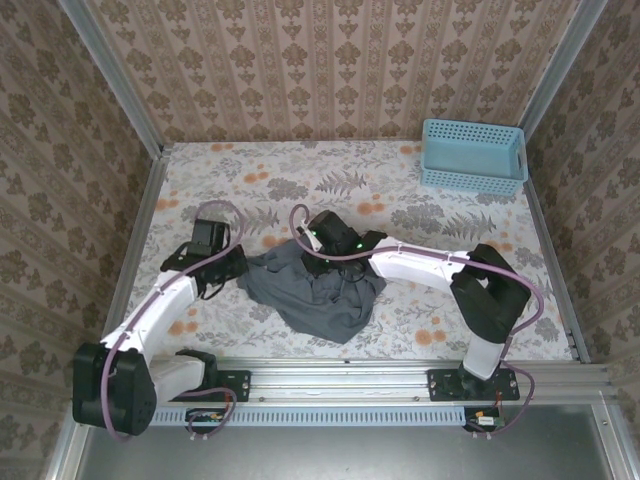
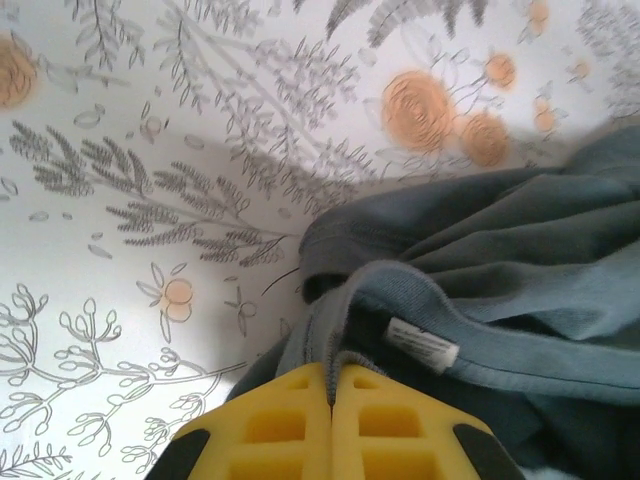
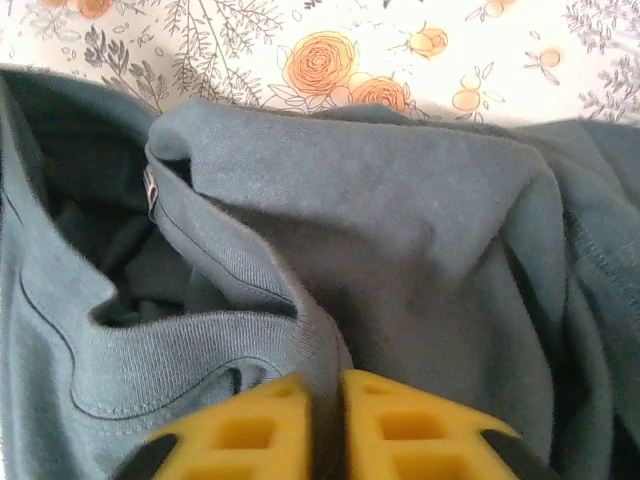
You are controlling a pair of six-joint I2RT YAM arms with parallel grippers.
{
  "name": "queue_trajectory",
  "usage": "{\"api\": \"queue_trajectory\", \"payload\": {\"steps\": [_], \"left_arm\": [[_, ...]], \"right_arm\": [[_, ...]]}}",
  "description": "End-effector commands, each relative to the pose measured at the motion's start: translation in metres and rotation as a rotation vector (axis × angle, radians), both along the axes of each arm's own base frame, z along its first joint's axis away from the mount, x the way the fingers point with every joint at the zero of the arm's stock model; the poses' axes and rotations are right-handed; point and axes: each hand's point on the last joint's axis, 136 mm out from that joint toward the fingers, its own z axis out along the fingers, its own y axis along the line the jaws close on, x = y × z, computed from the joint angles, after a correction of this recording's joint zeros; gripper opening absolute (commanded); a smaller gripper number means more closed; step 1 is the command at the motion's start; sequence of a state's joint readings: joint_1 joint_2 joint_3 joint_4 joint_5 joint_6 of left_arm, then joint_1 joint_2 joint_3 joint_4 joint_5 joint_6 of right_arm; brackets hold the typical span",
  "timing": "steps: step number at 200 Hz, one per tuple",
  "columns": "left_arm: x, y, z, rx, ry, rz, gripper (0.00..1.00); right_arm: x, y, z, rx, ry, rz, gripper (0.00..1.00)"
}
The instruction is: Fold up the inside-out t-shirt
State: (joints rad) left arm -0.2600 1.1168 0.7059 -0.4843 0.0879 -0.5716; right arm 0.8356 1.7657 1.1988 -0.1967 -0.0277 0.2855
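Crumpled t-shirt [image 1: 318, 295] lies mid-table toward the near edge, left gripper [image 2: 331, 388] clamped on a stitched edge, right gripper [image 3: 325, 388] closing on ribbed collar; open table [image 1: 300, 170] beyond, basket [image 1: 472, 155] far-right corner.

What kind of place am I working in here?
Probably a lab test cell, not a home: wallpapered panels in metal framing box in a floral table with a mounting rail.

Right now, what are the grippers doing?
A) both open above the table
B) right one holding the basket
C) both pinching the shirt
C: the left gripper is shut on a fold of the shirt and the right gripper is closing on one.
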Motion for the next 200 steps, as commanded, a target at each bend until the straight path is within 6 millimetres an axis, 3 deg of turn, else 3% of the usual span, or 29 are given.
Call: {"api": "queue_trajectory", "payload": {"steps": [1,15,30,39,42,47,59,73,87,106,125,143,165,200], "left_arm": [[0.026,-0.007,0.045,-0.017,-0.103,-0.029,0.0],[0.042,-0.011,0.074,-0.023,-0.158,-0.038,0.0],[0.061,-0.014,0.116,-0.024,-0.232,-0.041,0.0],[0.076,-0.02,0.157,-0.038,-0.315,-0.055,0.0],[0.079,-0.021,0.162,-0.039,-0.322,-0.063,0.0],[0.086,-0.026,0.191,-0.05,-0.378,-0.075,0.0],[0.095,-0.036,0.248,-0.051,-0.484,-0.114,0.0],[0.089,-0.047,0.313,-0.029,-0.622,-0.168,0.0],[0.069,-0.057,0.372,-0.003,-0.777,-0.226,0.0],[0.043,-0.058,0.41,0.01,-0.918,-0.253,0.0],[0.038,-0.054,0.4,0.01,-0.928,-0.242,0.0],[0.05,-0.05,0.36,0.061,-0.845,-0.216,0.0],[0.072,-0.033,0.29,0.137,-0.649,-0.131,0.0],[0.094,0.011,0.158,0.102,-0.287,0.048,0.04]], "right_arm": [[0.012,-0.015,0.043,-0.002,-0.105,-0.054,0.01],[0.025,-0.039,0.072,-0.015,-0.178,-0.138,0.0],[0.04,-0.074,0.121,-0.005,-0.287,-0.248,0.0],[0.045,-0.094,0.159,0.017,-0.365,-0.302,0.0],[0.045,-0.101,0.174,0.03,-0.394,-0.316,0.0],[0.047,-0.108,0.192,0.043,-0.432,-0.333,0.0],[0.036,-0.127,0.26,0.12,-0.566,-0.355,0.0],[0.017,-0.137,0.32,0.207,-0.661,-0.341,0.0],[-0.01,-0.147,0.37,0.285,-0.755,-0.313,0.0],[-0.036,-0.157,0.401,0.34,-0.822,-0.287,0.0],[-0.039,-0.154,0.39,0.315,-0.784,-0.267,0.0],[-0.04,-0.131,0.358,0.289,-0.731,-0.194,0.0],[-0.03,-0.096,0.297,0.238,-0.591,-0.129,0.0],[-0.007,-0.031,0.174,0.181,-0.284,-0.061,0.0]]}}
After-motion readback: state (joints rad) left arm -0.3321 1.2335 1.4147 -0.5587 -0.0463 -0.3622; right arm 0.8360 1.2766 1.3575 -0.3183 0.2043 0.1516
